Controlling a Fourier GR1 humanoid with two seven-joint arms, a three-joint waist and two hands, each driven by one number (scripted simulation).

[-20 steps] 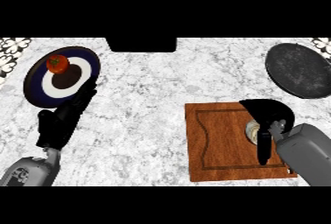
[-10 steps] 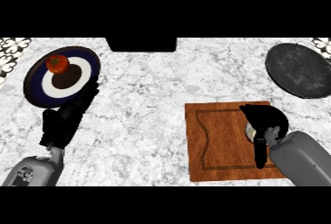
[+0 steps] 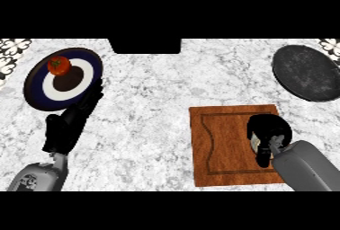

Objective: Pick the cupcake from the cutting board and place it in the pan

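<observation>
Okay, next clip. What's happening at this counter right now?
The robot's right hand is down on the wooden cutting board, fingers curled round a pale object that is probably the cupcake, mostly hidden by the hand. Whether it has left the board cannot be told. The dark pan sits at the far right with nothing in it. The left hand lies open on the counter beside a plate holding a tomato, touching nothing.
</observation>
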